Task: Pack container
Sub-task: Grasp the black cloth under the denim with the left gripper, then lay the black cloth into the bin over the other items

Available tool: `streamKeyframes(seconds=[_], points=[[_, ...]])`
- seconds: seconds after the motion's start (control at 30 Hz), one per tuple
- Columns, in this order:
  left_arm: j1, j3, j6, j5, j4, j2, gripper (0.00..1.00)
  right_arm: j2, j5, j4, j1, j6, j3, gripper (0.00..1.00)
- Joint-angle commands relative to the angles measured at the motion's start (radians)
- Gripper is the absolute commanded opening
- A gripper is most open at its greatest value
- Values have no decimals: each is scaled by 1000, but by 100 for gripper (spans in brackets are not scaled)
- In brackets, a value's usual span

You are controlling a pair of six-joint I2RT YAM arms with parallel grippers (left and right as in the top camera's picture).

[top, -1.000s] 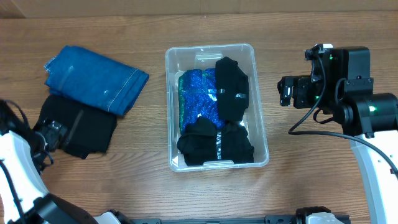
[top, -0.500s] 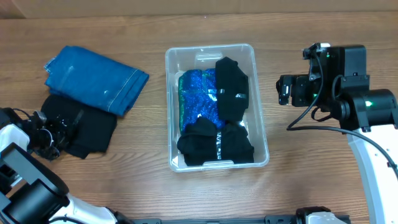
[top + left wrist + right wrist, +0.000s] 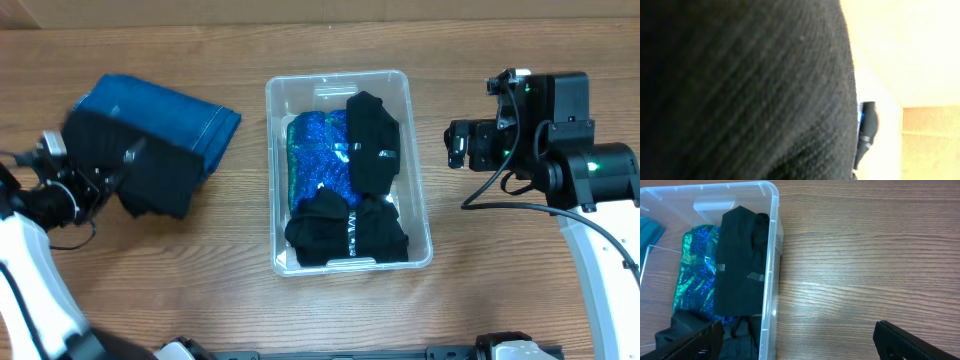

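Note:
The clear container (image 3: 420, 215) stands at mid-table and holds a sparkly blue-green garment (image 3: 312, 150) and black garments (image 3: 372, 140). At the left, my left gripper (image 3: 92, 178) is shut on a black garment (image 3: 140, 168), which hangs lifted off the table and partly covers the folded blue denim (image 3: 175, 112). Black fabric (image 3: 740, 90) fills the left wrist view and hides the fingers. My right gripper (image 3: 460, 145) hovers right of the container, open and holding nothing. In the right wrist view this gripper (image 3: 795, 345) straddles the container's right wall (image 3: 771, 270).
Bare wooden table (image 3: 520, 280) lies right of and in front of the container. The blue denim lies at the back left. My right arm's body (image 3: 570, 150) stands at the right edge.
My left gripper has shut on the black garment and raised it off the table, up and to the right over the denim's edge. The right arm has stayed still.

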Motion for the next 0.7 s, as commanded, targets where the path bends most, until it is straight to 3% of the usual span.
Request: streamKeyframes(seconds=[0.0,0.2,0.27,0.33,0.5,0.67], points=[[-187,94,-19,81,13,-178,4,-2,-5,11,-3,5,8,100],[-753,352,61,31,-54,-124,4,-2,96,16,-3,82,8,100],[-880,463,101,-54,-162,-36,4,-7,175,15,-21,170,8,100],[-1003,643,211,-204,-373,113,4,-18,179,0,-121,254,8,100],[-1047,765,447,-304,-509,261,4,-19,47,-34,-364,278,8,100],[-1117,765,818,-466,-584,339,4,-19,-27,-32,-480,275,8,100]])
